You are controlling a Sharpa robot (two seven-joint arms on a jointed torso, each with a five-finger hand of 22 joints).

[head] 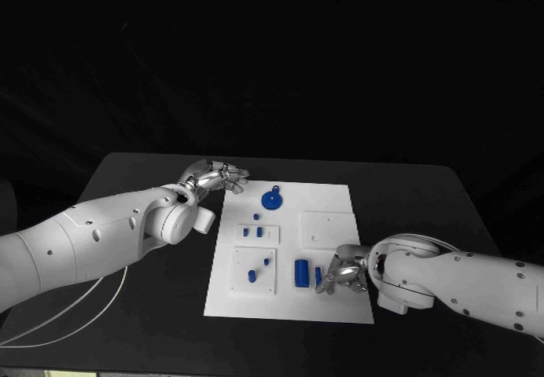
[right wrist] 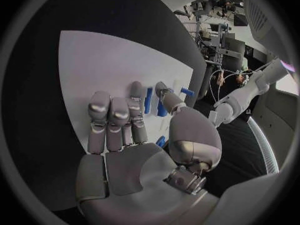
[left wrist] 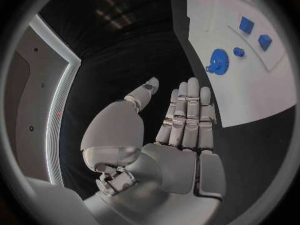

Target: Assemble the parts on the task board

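The open right hand [head: 341, 272] hovers over the long blue part [head: 302, 272] lying near the task board's [head: 340, 310] front, so the pick-up seems pending, needing fingers closing around it, while the left hand [head: 218, 177] waits open beyond the board's far-left corner.

So the white rectangular task board [head: 328, 306] sits mid-worktop [head: 431, 196], with the blue gear-shaped part [head: 272, 199] at its far end. The left hand [head: 218, 177] is just off the board's far left corner, and the right hand [head: 343, 271] is over the near right part, right beside a blue upright block [head: 302, 272].
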